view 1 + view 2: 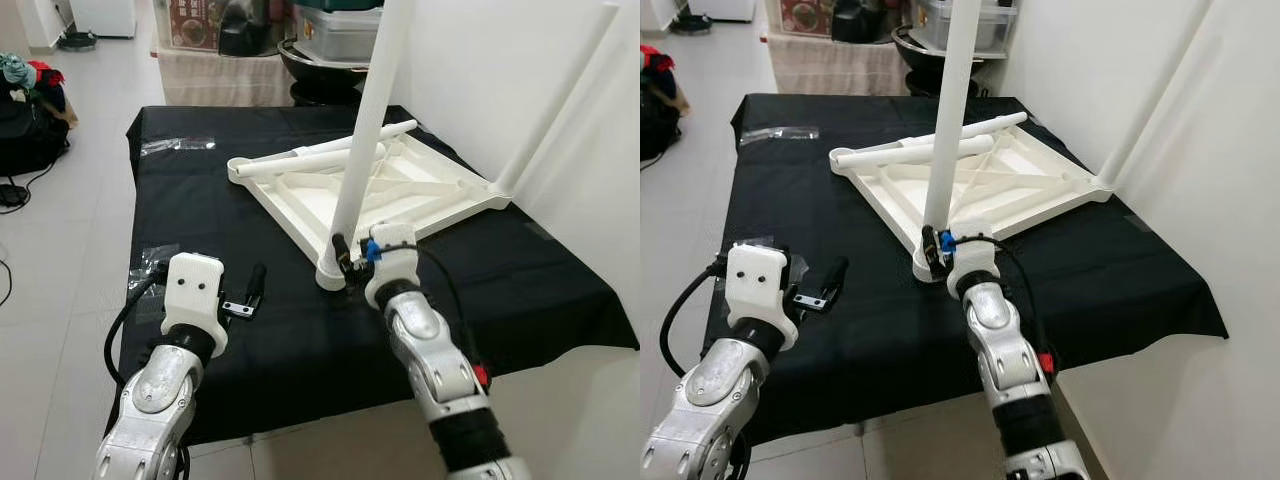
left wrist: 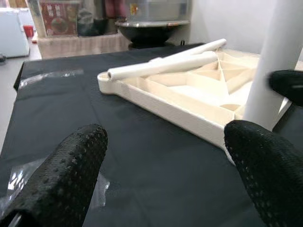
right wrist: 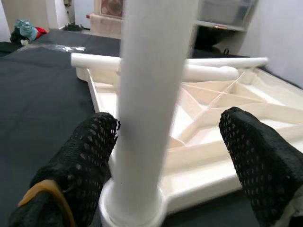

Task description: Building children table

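Step in hand: seating leg (image 1: 362, 140) in the near corner of upturned tabletop (image 1: 300, 215), frame centre. My right gripper (image 3: 165, 156) straddles it, unclenched; left gripper (image 1: 250, 295) released, lower left. Next: clench, twist; 2 legs (image 1: 345, 150) lie loose.

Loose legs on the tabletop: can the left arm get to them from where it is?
Probably yes. The left gripper hovers open over bare black cloth, with nothing between it and the two loose legs lying across the upturned tabletop; it would need a forward stretch.
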Controlling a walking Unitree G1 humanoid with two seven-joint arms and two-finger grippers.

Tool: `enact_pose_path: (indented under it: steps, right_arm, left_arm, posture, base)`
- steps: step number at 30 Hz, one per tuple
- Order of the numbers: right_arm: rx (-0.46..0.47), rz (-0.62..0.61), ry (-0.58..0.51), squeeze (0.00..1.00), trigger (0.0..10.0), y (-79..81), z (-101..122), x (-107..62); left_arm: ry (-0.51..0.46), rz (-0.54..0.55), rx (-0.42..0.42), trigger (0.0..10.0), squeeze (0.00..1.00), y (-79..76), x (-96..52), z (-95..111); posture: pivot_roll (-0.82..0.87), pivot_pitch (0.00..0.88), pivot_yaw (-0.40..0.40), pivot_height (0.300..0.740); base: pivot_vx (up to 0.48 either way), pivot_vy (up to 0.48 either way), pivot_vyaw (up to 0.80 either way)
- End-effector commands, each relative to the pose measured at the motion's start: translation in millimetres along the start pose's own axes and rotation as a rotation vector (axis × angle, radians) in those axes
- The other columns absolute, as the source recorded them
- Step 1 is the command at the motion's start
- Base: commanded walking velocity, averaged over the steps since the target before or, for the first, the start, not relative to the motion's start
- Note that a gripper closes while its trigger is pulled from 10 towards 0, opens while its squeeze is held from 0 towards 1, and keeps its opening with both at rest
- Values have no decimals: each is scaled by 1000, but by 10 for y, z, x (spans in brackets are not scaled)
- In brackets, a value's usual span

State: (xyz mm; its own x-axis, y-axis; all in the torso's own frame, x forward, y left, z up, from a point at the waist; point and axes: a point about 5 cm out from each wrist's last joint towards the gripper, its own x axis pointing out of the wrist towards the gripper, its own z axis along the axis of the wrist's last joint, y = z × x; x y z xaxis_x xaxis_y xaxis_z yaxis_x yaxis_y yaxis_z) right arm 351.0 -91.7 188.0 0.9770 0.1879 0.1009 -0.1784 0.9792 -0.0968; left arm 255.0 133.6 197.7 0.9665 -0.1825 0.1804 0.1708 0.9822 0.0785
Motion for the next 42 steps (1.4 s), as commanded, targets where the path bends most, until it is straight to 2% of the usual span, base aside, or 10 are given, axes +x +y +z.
enact_pose_path:
  steps: [1, 5, 12, 13, 27, 32, 34, 35, 38, 42]
  right_arm:
    - [18, 5, 21, 0, 10000, 49, -18, 35]
    - [36, -6, -3, 0, 10000, 123, 134, 179]
    - [34, -34, -15, 0, 10000, 126, 198, 233]
    - [20, -51, -20, 0, 0, 115, 221, 259]
    - [-23, -182, 7, 0, 0, -114, 159, 321]
    - [-60, -249, 27, 0, 0, -314, 107, 304]
    - [-109, -399, 63, 0, 0, -709, 31, 226]
    - [-109, -399, 63, 0, 0, -709, 31, 226]
    - [-144, -614, 162, 0, 0, -1363, -138, 8]
    - [-141, -725, 231, 0, 0, -1748, -260, -190]
  left_arm:
    - [3, -19, -10, 10000, 0, -46, 2, 2]
    - [-7, -23, -10, 10000, 0, -53, 2, 29]
    - [-6, -23, -10, 10000, 0, -54, 1, 31]
    - [-6, -24, -10, 10000, 0, -55, 2, 31]
    - [-18, -26, 1, 10000, 0, -47, 17, 57]
    - [-19, -30, 6, 10000, 0, -58, 14, 57]
    - [-17, -31, 10, 10000, 0, -55, 9, 54]
    - [-17, -31, 10, 10000, 0, -55, 9, 54]
    - [-18, -34, 9, 10000, 0, -66, 18, 52]
    - [-20, -39, 7, 10000, 0, -73, 24, 54]
  posture:
    - [71, 97, -124, 740]
    - [73, 102, -131, 740]
    - [72, 101, -131, 740]
    - [73, 99, -133, 740]
    - [72, 93, -135, 740]
    - [76, 91, -138, 740]
    - [68, 93, -132, 740]
    - [68, 93, -132, 740]
    - [63, 91, -130, 740]
    - [59, 89, -126, 740]
  base:
    - [0, 0, 0]
    - [0, 0, 0]
    - [0, 0, 0]
    - [0, 0, 0]
    - [0, 0, 0]
    - [0, 0, 0]
    - [0, 0, 0]
    - [0, 0, 0]
    - [0, 0, 0]
    - [0, 0, 0]
